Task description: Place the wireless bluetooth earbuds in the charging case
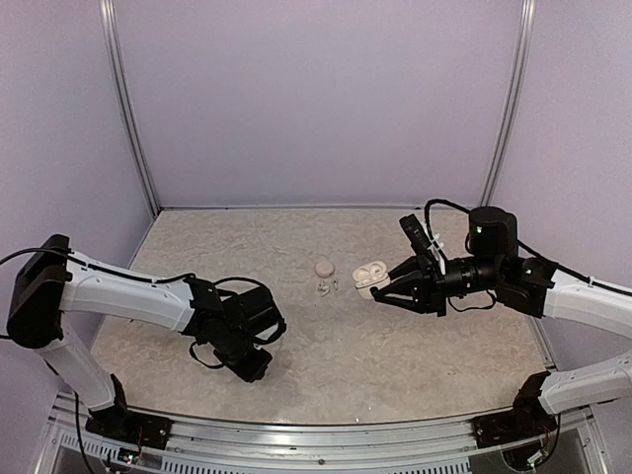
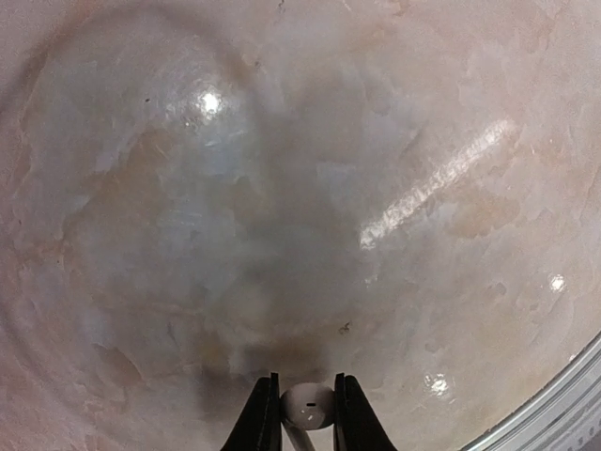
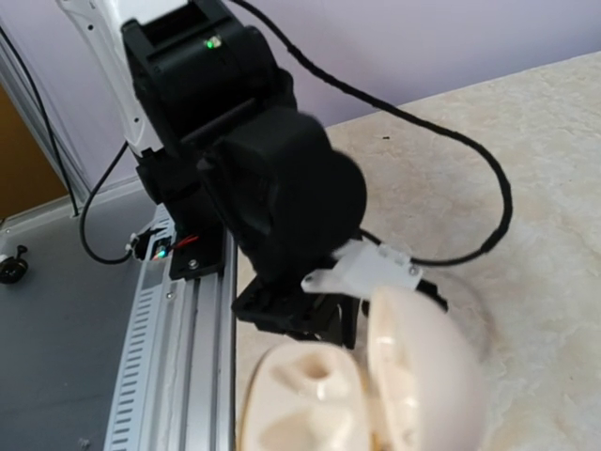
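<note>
From above, the right claw is closed on the charging case, which it holds open at mid-counter. The case is held up clear of the counter. Just left of the case sits a round puck. In front of the puck lie two white bits, too small to name from here. The left claw points down, well apart from the case and nearer the front edge.

In the left wrist view, the left claw is pinched narrow on one earbud. It grips the bulb from both sides, with the stem trailing back between the fingers, and only bare glossy counter lies below.

In the right wrist view, the charging case fills the bottom of the picture, blurred. Its lid is swung up and a well shows in the base. The right claw's own fingers are not visible here. Beyond the case stand the black wrist of the left arm and the rail.

The earbud looks light, hard and smooth, so it is apt to squirt out of a tight pinch or twist in it. Holding it by the bulb seems right, though with the stem trailing back the bulb would lead into a well. The case is likewise a slick, rigid shell, and it is best gripped across its base, clear of the hinge, so the lid stays up.
</note>
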Tool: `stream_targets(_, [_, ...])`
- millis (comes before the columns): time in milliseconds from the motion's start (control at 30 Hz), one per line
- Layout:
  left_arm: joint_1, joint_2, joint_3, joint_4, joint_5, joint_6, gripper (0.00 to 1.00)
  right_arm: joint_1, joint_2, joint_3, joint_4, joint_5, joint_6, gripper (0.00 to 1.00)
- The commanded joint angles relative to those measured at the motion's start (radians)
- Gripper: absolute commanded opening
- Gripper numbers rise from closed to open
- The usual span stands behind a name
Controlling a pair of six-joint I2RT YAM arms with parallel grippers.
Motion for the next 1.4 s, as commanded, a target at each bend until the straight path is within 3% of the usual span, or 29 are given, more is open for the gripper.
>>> stream_targets(0, [-0.019,0.042,0.038,-0.084,-0.032,-0.023,0.16,-0.006,-0.008,0.005,0.008,-0.012,0.001,0.0])
stream_targets(500, [-0.02,0.146,0.13,-0.16,-0.046,0.026,0.34,-0.007,-0.016,0.0,-0.004,-0.003,-0.006,0.0])
stream_targets(900, [-0.019,0.16,0.161,-0.257,-0.024,0.048,0.31,-0.007,-0.011,-0.006,-0.005,0.0,-0.014,0.0])
stream_targets(1367, [-0.019,0.188,0.184,-0.242,-0.01,0.076,0.2,-0.007,-0.005,-0.004,-0.003,0.002,-0.017,0.0])
